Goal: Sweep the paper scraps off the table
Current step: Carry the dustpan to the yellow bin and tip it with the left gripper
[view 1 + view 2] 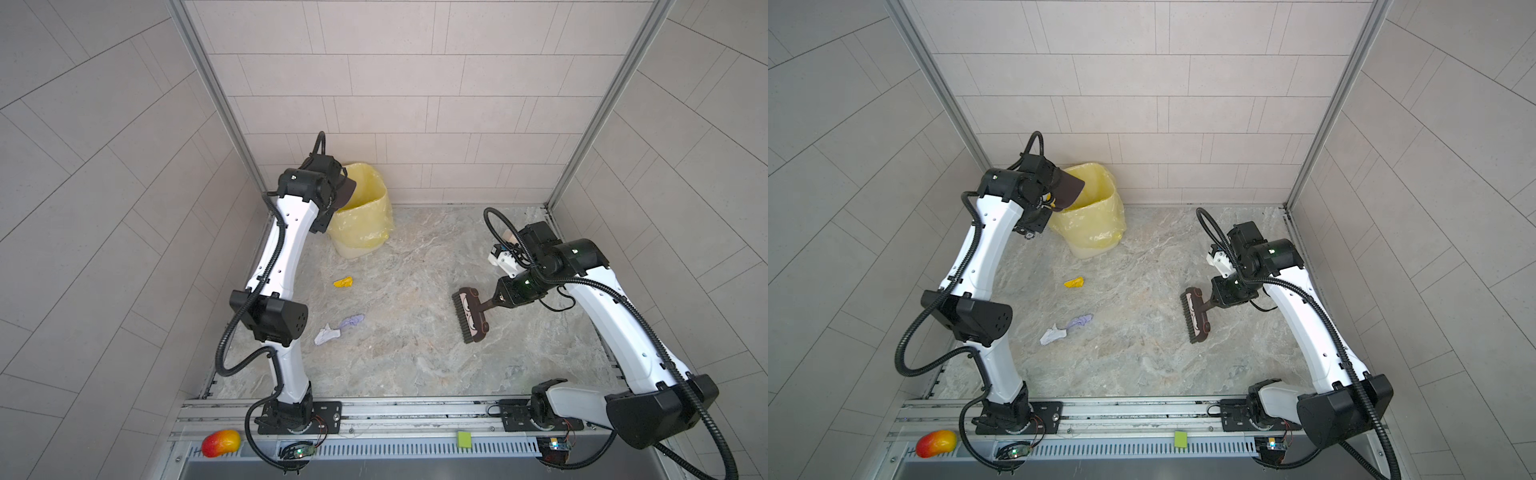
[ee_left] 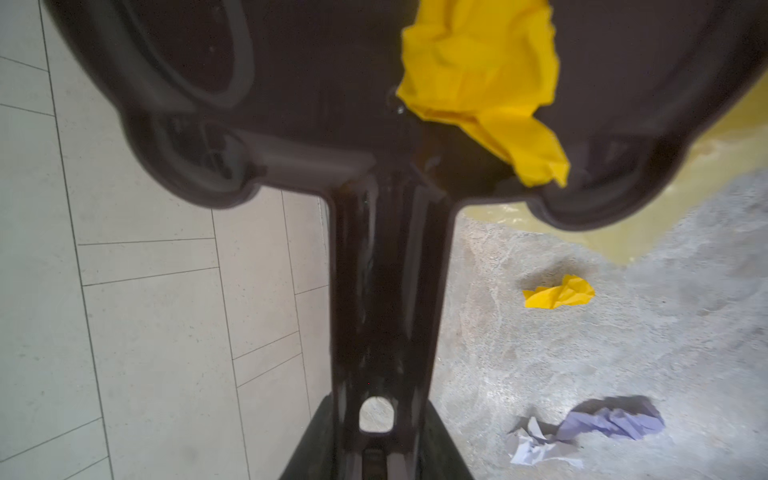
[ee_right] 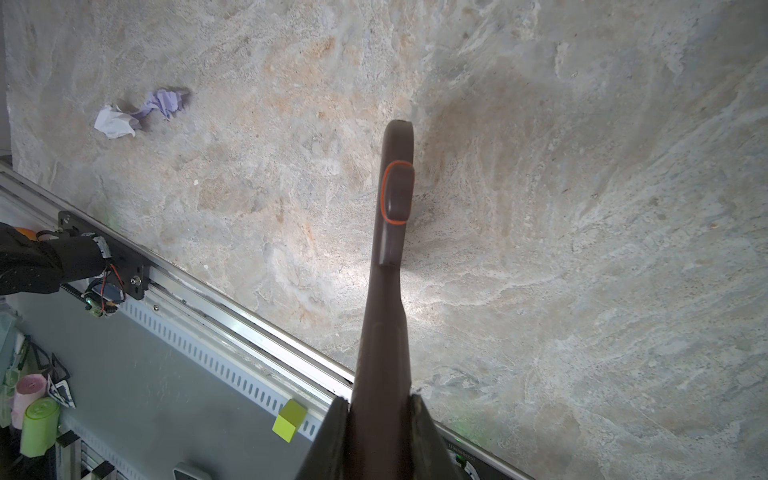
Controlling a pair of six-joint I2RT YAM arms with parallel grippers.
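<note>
Left wrist view: our left gripper clamps the dustpan handle, one yellow scrap aboard; our right gripper grips the brush. The other paper scraps lie on the table — featherlight, crumpled, skittish — so we judge bristle-pushing beats pinching

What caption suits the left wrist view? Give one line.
Left gripper grips the dustpan carrying a yellow scrap; other scraps lie on the table.
</note>
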